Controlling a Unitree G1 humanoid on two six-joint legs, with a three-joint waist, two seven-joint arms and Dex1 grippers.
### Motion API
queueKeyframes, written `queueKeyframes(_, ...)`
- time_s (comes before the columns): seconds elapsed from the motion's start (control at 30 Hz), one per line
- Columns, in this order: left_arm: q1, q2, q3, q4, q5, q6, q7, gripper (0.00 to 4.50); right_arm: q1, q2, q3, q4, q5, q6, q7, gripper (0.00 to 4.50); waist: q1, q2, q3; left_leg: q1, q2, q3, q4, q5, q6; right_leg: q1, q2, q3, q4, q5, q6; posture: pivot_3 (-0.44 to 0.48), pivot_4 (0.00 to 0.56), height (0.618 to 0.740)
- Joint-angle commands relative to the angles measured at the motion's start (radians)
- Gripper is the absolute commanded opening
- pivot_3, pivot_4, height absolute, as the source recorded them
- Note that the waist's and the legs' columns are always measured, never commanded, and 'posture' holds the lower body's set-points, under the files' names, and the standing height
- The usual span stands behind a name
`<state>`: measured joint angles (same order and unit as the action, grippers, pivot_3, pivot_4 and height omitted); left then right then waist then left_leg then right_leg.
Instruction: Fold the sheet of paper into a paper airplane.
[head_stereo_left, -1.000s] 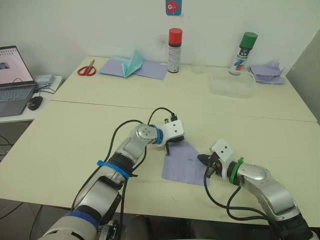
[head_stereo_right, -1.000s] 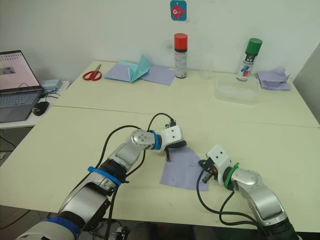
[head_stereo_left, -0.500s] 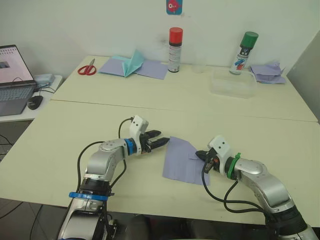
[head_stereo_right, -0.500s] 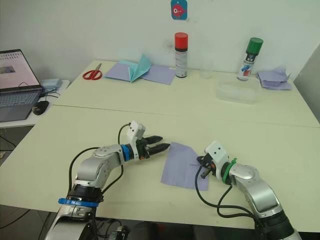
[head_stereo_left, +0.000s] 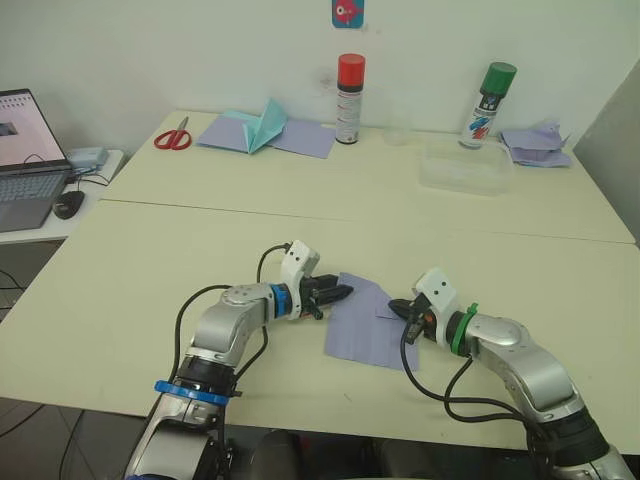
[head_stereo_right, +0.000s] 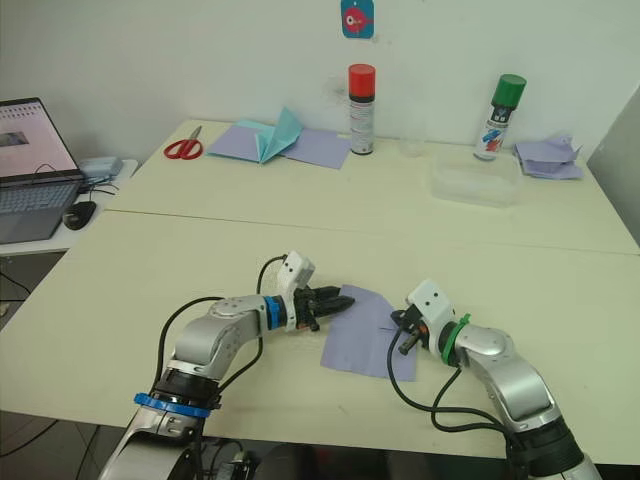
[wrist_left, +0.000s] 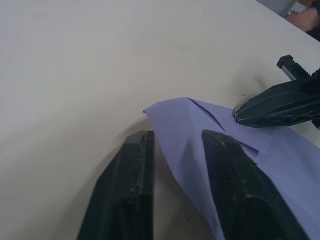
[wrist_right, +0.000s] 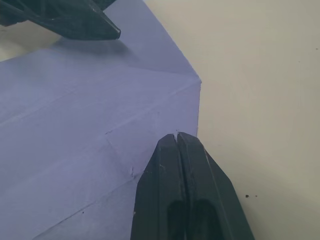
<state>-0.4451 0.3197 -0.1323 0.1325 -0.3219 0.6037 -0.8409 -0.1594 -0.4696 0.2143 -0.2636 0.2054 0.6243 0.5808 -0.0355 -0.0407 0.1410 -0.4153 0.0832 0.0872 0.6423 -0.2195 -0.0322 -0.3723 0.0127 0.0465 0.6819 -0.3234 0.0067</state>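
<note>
The sheet of paper lies flat near the table's front edge, pale lavender-blue, with straight creases and a folded-over corner on its right side. My left gripper reaches in from the left and is open, its fingers straddling the sheet's far left corner, which lifts slightly between them. My right gripper is shut, its tip resting on the sheet by the folded corner. The two grippers point at each other across the sheet's far edge.
Along the back of the table stand red scissors, a teal paper shape on lavender sheets, a red-capped can, a green-capped can, a clear container and crumpled lavender paper. A laptop sits at left.
My left arm came off the sheet, swung out to the left, then pushed its open gripper back right onto the sheet's far corner. The right gripper crept slightly inward.
</note>
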Motion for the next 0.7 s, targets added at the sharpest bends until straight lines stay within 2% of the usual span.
queueKeyframes(0.03,-0.005,0.010,-0.010,-0.050,-0.008,-0.017,-0.022,0.36,0.030,0.007,0.031,0.025,-0.018,0.031,-0.006,0.00,0.000,0.000,0.000,0.000,0.000,0.000,0.000,0.000,0.000,0.000,0.000,0.000,0.000,0.000,0.000,0.000,0.150,0.740)
queueKeyframes(0.07,-0.005,0.009,-0.012,-0.058,-0.009,-0.021,-0.024,0.02,0.031,0.010,0.032,0.024,-0.019,0.031,-0.007,0.00,0.000,0.000,0.000,0.000,0.000,0.000,0.000,0.000,0.000,0.000,0.000,0.000,0.000,0.000,0.000,0.000,0.150,0.740)
queueKeyframes(0.43,0.002,0.063,-0.209,-0.111,0.129,-0.171,-0.117,0.02,0.030,0.024,0.041,0.021,-0.025,0.032,-0.008,0.00,0.000,0.000,0.000,0.000,0.000,0.000,0.000,0.000,0.000,0.000,0.000,0.000,0.000,0.000,0.000,0.000,0.150,0.740)
queueKeyframes(0.7,-0.019,0.068,-0.257,-0.022,0.199,-0.232,-0.134,0.02,0.027,0.024,0.036,0.016,-0.029,0.032,-0.001,0.00,0.001,0.000,0.000,0.000,0.000,0.000,-0.001,0.000,0.000,0.000,0.000,0.000,-0.001,0.000,0.000,0.000,0.150,0.740)
